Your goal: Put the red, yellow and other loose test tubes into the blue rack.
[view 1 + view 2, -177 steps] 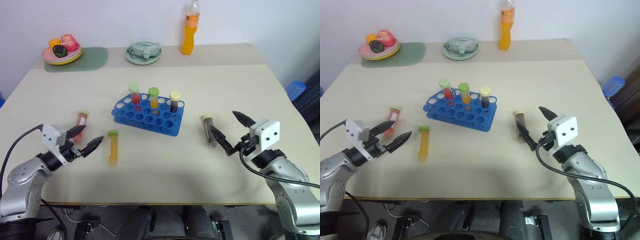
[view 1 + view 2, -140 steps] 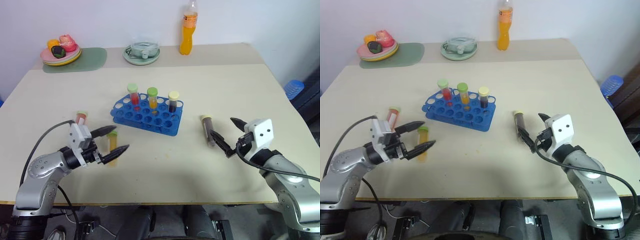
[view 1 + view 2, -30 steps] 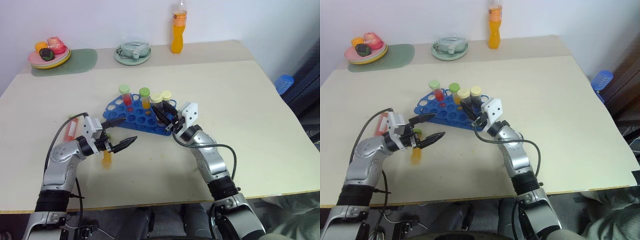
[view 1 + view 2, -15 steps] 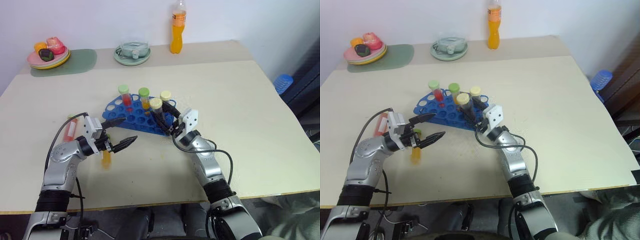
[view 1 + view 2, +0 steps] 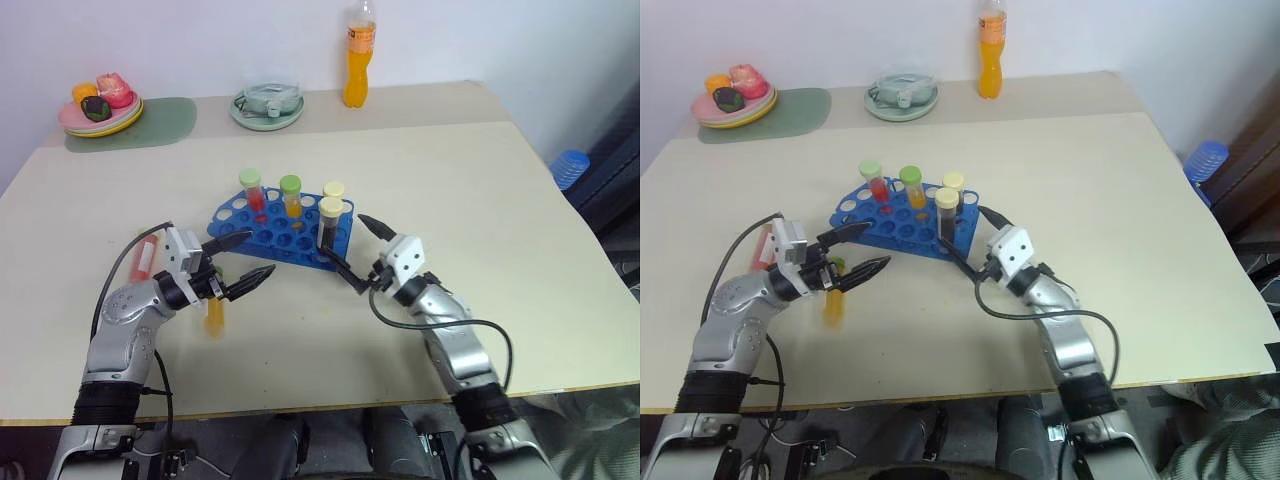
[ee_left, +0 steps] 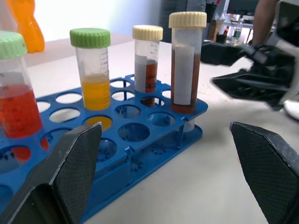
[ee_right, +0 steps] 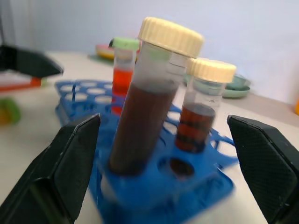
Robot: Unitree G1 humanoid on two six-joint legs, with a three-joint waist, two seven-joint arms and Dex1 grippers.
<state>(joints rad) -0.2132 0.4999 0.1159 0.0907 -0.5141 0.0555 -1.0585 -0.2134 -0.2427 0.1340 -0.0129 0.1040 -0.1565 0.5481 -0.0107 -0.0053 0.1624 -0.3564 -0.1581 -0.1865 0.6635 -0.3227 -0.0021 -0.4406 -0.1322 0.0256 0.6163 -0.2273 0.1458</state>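
The blue rack stands mid-table with several capped tubes upright in it. A dark brown tube with a cream cap stands at its near right corner. My right gripper is open just right of that tube, apart from it; the tube rises between the open fingers in the right wrist view. My left gripper is open, with nothing in it, at the rack's near left side. A yellow tube lies on the table under it. A red tube lies further left.
An orange bottle, a bowl and a plate of food on a green mat stand along the far edge. The table's right half is bare. A blue object sits beyond the right edge.
My right gripper has opened, let go of the dark brown tube, which now stands in the rack, and drawn back to the right. The left gripper has moved in towards the rack.
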